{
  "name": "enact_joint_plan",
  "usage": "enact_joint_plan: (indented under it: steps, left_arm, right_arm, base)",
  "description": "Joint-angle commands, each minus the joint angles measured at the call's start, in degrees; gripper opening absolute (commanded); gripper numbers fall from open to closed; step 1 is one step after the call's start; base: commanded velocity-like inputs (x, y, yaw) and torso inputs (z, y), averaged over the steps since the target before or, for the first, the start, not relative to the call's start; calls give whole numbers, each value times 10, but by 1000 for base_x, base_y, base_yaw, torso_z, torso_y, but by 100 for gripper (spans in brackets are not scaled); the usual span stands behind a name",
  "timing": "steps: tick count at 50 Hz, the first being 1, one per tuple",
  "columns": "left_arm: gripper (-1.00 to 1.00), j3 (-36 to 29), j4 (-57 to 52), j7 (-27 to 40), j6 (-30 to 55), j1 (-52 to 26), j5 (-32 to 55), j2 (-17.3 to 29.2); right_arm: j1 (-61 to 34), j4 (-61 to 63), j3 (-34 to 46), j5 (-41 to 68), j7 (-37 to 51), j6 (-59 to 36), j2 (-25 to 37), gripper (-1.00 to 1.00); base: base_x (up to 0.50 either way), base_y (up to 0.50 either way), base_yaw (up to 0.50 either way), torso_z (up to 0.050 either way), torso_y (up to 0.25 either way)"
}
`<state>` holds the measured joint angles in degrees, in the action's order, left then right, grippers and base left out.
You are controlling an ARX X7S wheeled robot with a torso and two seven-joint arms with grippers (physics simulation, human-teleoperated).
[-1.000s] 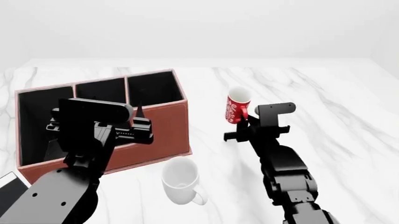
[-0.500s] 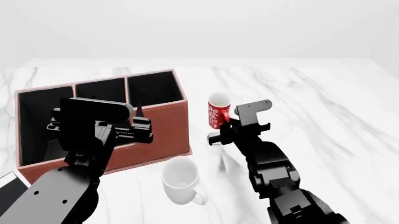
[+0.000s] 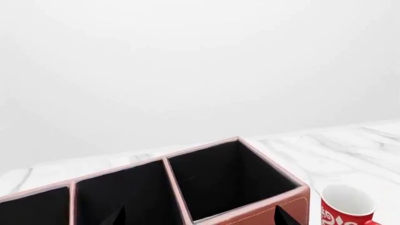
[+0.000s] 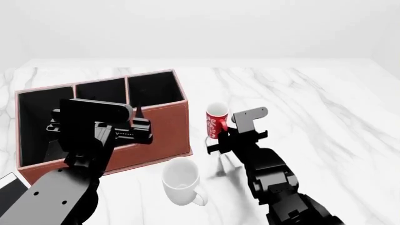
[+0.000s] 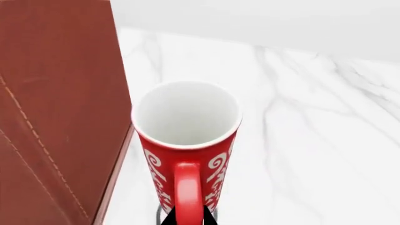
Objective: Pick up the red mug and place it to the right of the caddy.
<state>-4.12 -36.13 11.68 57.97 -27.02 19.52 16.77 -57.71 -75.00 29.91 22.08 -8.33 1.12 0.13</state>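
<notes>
The red mug [image 4: 216,120], with white swirls and a white inside, is held upright just above the table, right of the caddy's right wall. My right gripper [image 4: 222,133] is shut on its red handle. In the right wrist view the mug [image 5: 187,126] fills the middle, its handle pinched between the two dark tips of the right gripper [image 5: 187,219], with the caddy's brown wall [image 5: 56,108] close beside it. The caddy [image 4: 159,124] is a reddish-brown box with black-lined compartments. My left gripper [image 4: 136,123] hovers over it, open and empty. The left wrist view shows the caddy [image 3: 187,187] and the mug [image 3: 345,208].
A larger plain white mug [image 4: 181,184] stands on the marble table [image 4: 312,103] in front of the caddy's right corner, near my right arm. A small book [image 4: 7,187] lies at the front left edge of the view.
My right gripper has carried the red mug leftward and toward me, from well right of the caddy to close beside its right wall. The left arm has not moved.
</notes>
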Motion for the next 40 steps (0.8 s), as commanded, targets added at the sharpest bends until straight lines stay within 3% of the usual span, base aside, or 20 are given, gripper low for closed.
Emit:
enact_joint_plan:
  steps: [1, 17, 37, 38, 40]
  left_arm:
    - [100, -1, 4, 2, -5, 3, 1, 2]
    - [100, -1, 6, 4, -8, 4, 4, 4]
    - [100, -1, 4, 8, -6, 1, 9, 7]
    - [100, -1, 4, 8, -6, 1, 10, 7]
    - [100, 0, 4, 9, -6, 1, 10, 7]
  right_arm:
    - [3, 0, -13, -5, -5, -12, -1, -100]
    - [-3, 0, 15, 0, 19, -72, -1, -100]
    - [-4, 0, 14, -2, 25, -80, -1, -100]
    - [-4, 0, 16, -1, 27, -80, -1, 100]
    - [-5, 0, 14, -1, 28, -81, -1, 100]
  base:
    - [0, 0, 0, 0, 0]
    - [0, 0, 0, 0, 1]
    - [0, 0, 0, 0, 1]
    - [0, 0, 0, 0, 0]
    - [0, 0, 0, 0, 0]
